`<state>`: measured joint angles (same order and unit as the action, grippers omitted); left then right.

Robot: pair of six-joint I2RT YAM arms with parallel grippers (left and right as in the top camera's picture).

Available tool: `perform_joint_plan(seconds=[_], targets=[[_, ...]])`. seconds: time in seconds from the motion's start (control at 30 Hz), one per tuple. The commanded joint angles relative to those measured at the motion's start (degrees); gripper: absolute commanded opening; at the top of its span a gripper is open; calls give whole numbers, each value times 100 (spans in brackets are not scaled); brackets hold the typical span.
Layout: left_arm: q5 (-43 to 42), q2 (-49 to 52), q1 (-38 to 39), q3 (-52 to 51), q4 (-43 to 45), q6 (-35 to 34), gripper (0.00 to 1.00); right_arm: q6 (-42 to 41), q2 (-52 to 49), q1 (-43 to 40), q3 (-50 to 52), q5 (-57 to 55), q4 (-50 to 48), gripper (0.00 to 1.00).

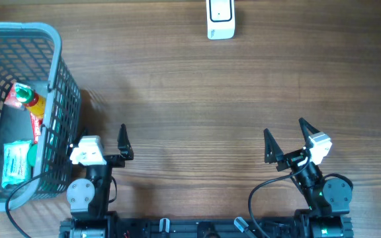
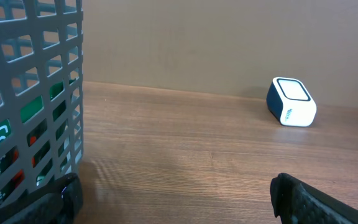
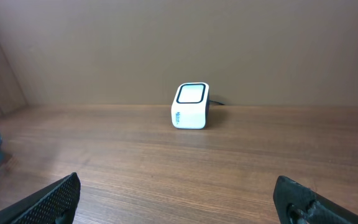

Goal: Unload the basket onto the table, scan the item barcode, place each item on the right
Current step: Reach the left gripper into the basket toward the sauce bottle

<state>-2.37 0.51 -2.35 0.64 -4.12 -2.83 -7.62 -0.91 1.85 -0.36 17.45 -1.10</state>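
Left gripper (image 1: pixel 100 137) and right gripper (image 1: pixel 287 135) both gape empty; I see the scanner (image 1: pixel 221 20) well apart, and the basket (image 1: pixel 18 28) holds what may be snack packets (image 1: pixel 17 164).

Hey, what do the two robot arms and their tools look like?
The left arm and right arm are black with round joint housings. The left tool and right tool each have two pointed black fingers with a textured surface, and a white camera block sits at each wrist. A black cable loops from each base.
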Motion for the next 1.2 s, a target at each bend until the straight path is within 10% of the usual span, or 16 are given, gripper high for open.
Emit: perform_joint_plan(seconds=[0.0,0.47,0.73,1.0,1.17], targets=[[37,-13,-28,-33,-24,90,100,7,11,28,7,-111,-24,100],[24,-13,-28,-33,90,87,100,7,11,28,7,-111,-24,100],[-2100,-13,-28,756,511,-374,100,7,11,28,7,-114,-22,100],[-1816,1276,-31,3775,-1539,-514,100,7,11,28,7,-111,-24,100],[-461,3355,-28,6629,-4463,-658,100,7,11,28,7,-111,-24,99]])
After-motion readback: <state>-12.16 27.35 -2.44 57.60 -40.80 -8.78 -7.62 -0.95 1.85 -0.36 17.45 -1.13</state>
